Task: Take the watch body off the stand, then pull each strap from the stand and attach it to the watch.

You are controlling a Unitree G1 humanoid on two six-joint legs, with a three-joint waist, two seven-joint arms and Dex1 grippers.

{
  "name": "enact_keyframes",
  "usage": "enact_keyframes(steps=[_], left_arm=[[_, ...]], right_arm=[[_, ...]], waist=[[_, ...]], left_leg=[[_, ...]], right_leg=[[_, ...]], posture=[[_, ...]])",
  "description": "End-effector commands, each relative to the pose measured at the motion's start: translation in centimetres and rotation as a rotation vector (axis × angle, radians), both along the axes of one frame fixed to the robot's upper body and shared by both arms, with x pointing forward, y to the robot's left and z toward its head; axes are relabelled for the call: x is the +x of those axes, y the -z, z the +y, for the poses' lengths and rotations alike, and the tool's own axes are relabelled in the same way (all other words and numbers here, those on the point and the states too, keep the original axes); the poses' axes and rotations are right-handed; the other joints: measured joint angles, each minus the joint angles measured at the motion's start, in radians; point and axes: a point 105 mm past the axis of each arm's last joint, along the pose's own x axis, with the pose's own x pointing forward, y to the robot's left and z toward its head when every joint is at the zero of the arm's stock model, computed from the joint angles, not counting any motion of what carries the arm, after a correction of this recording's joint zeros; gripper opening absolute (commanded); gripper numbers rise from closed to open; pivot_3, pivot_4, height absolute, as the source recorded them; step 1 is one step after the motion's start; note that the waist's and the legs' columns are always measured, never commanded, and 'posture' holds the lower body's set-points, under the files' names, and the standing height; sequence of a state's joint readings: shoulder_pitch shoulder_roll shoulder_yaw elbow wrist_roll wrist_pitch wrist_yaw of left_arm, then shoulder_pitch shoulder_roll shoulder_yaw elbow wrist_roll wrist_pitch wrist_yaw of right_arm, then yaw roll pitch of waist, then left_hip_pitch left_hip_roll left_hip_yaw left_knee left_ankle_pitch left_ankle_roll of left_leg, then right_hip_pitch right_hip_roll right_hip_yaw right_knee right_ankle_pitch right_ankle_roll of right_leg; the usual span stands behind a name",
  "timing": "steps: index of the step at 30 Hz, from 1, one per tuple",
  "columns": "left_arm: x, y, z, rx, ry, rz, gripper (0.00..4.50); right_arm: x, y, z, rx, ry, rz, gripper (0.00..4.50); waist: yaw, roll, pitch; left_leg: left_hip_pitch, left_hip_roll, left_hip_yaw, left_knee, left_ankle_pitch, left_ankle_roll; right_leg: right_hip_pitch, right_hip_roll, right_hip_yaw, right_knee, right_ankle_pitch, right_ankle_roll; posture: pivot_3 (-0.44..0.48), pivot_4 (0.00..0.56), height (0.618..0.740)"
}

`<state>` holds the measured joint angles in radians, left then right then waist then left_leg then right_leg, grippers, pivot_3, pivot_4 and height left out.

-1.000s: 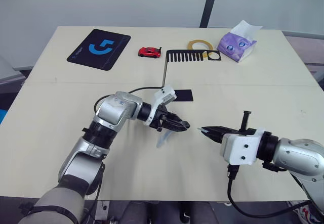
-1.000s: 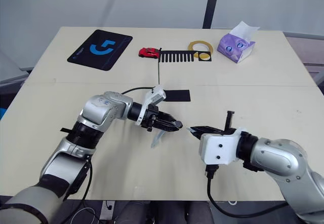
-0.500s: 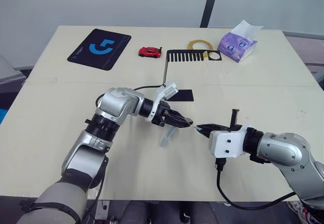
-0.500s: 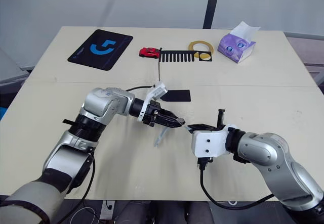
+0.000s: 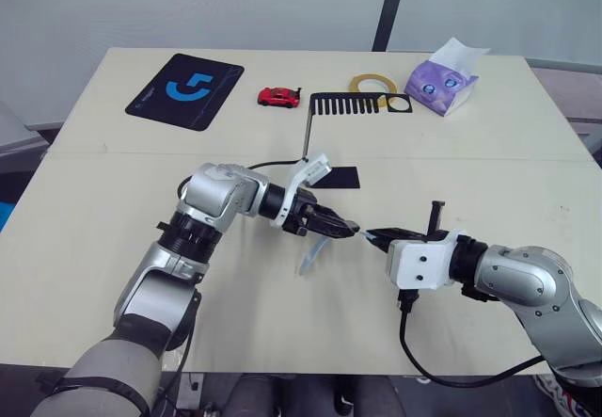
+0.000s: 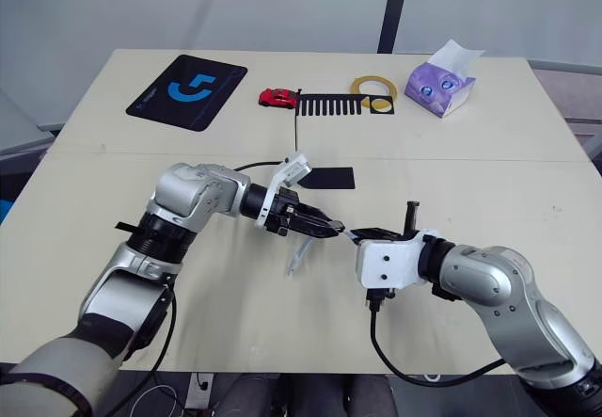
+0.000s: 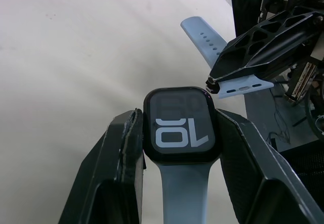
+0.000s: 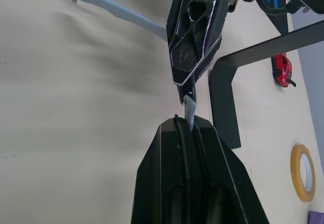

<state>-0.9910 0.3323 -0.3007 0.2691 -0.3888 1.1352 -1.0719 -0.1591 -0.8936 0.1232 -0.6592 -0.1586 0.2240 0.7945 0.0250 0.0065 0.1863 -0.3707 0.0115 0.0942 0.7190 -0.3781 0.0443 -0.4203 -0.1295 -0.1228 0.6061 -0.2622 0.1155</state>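
Head views: on the desk (image 5: 113,210) lies a black mouse pad (image 5: 184,78) bearing a blue logo shaped like a "G". Beside it sits a red toy car (image 5: 277,96), then the stand (image 5: 324,144) with its comb-like arm raised and its flat base on the desk, a ring of yellow tape (image 5: 369,85) and a purple tissue pack (image 5: 440,79). Nearer the front, the left pincer (image 5: 340,230) and the right pincer (image 5: 373,238) meet tip to tip above the desk, and a pale strap (image 5: 308,257) hangs under the left one.

Left wrist view: the left pincer (image 7: 179,148) is clamped on the watch body (image 7: 181,124), one finger against each side. Its screen shows pale digits, upside down here, reading like "10". A strap (image 7: 184,191) is already joined to the body's near edge. The right pincer's fingers (image 7: 263,42) hold a second strap (image 7: 243,88) just beside the body's far corner.

Right wrist view: the right pincer (image 8: 189,125) is closed on the end of that strap, which points at the left pincer's tip. The joined strap (image 8: 114,9) trails off over the desk; the stand and toy car lie beyond.
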Motion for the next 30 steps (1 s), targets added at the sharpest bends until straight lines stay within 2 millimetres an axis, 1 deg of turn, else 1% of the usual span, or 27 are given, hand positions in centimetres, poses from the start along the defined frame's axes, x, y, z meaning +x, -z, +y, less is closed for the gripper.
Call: enact_keyframes(steps=[1, 17, 30], left_arm=[[-0.35, -1.42, -0.35, -0.033, 0.027, -0.035, 1.70], [-0.69, -1.21, -0.54, -0.037, 0.036, -0.031, 1.70], [-0.21, -0.81, -0.35, -0.029, 0.020, -0.038, 1.70]], right_arm=[[-0.09, -0.58, 0.08, 0.005, -0.003, -0.033, 0.00], [0.07, -0.39, 0.00, 0.008, 0.008, -0.033, 0.00], [-0.15, -1.00, -0.18, 0.003, 0.005, -0.044, 0.00]], waist=[[0.000, 0.000, 0.000], [0.000, 0.000, 0.000], [0.000, 0.000, 0.000]], left_leg=[[0.000, 0.000, 0.000, 0.000, 0.000, 0.000], [0.000, 0.000, 0.000, 0.000, 0.000, 0.000], [0.000, 0.000, 0.000, 0.000, 0.000, 0.000]], right_leg=[[0.000, 0.000, 0.000, 0.000, 0.000, 0.000], [0.000, 0.000, 0.000, 0.000, 0.000, 0.000], [0.000, 0.000, 0.000, 0.000, 0.000, 0.000]], posture=[[0.000, 0.150, 0.738], [0.000, 0.150, 0.738], [0.000, 0.150, 0.738]])
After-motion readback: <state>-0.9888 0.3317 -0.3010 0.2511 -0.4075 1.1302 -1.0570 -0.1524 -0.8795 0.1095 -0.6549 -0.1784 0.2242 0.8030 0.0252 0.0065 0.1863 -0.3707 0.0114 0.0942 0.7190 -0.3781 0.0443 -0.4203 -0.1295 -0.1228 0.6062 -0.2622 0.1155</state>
